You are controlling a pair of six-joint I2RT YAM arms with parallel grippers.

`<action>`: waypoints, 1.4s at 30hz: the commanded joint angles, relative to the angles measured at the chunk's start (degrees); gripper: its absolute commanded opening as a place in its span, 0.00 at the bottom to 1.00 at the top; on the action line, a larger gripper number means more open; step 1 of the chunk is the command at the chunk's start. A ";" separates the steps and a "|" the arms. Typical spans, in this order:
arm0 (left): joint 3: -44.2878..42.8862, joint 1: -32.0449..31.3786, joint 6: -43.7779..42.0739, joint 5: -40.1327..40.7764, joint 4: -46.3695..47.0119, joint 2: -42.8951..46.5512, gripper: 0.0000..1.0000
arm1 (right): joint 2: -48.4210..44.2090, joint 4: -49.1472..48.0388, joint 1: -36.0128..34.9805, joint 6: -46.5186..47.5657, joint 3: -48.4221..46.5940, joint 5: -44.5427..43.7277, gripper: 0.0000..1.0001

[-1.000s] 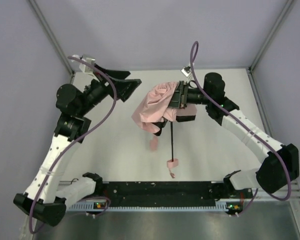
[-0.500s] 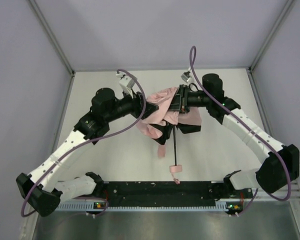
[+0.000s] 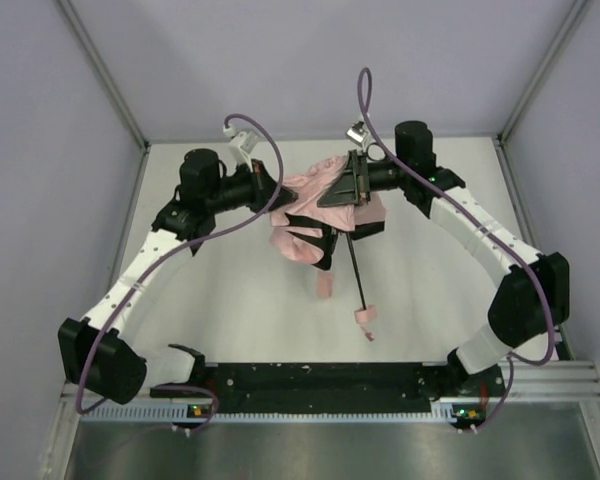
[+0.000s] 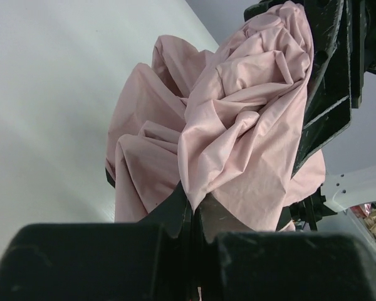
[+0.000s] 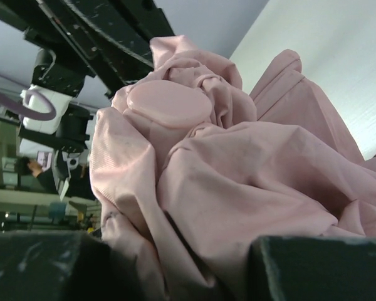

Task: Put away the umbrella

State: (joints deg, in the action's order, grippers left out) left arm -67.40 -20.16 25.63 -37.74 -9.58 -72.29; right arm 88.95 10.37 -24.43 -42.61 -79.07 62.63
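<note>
Twice over, gripping the umbrella (image 3: pixel 302 215) at the far middle of the white counter (image 3: pixel 220 290), once from each side. Pinching a thin fold of the pale pink fabric with the left pincer (image 4: pixel 192 207), its black fingertips (image 4: pixel 173 210) pressed together on the cloth. Clamping the bunched canopy from the opposite side with the right pincer (image 5: pixel 175 254), its fingers (image 5: pixel 44 263) set partly apart and packed with crumpled fabric. Showing, in the right wrist view, a round pink cap (image 5: pixel 169 103) sitting atop the gathered folds. Facing, in the left wrist view, a tall heap of creased pink cloth backed by the other pincer's black frame. Trailing the thin black shaft (image 3: pixel 356 268) out of the bundle toward the near edge, slanting slightly rightward. Dangling a small pink tab (image 3: pixel 325 285) just left of that shaft. Ending in the small pink handle (image 3: pixel 366 318), short of the black rail (image 3: pixel 320 378) at the near edge; touching the counter or hanging just above it, impossible to tell.
</note>
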 commanded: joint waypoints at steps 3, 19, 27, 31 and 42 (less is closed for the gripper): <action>4.02 2.58 -1.11 10.72 -1.57 3.73 0.01 | 0.17 -19.20 2.89 -8.32 -4.53 15.59 0.00; -2.38 3.29 4.86 28.43 -17.04 9.62 0.45 | 13.17 50.60 8.87 34.41 -34.81 -62.13 0.00; 3.66 3.73 18.21 26.22 -15.38 17.08 0.63 | 21.17 53.27 3.96 50.69 -44.17 -96.63 0.00; 13.49 3.82 26.20 30.51 -11.69 23.67 0.66 | 22.76 44.23 -5.26 53.86 -34.24 -103.22 0.00; 22.65 5.22 39.39 39.68 -22.32 27.73 0.66 | 28.30 31.39 -19.08 43.05 -14.21 -79.29 0.00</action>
State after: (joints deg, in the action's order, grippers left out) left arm -46.96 -15.90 58.94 -1.19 -30.74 -45.43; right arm 119.35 48.10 -43.86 4.14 -97.47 -28.58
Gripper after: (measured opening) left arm 0.630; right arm 0.226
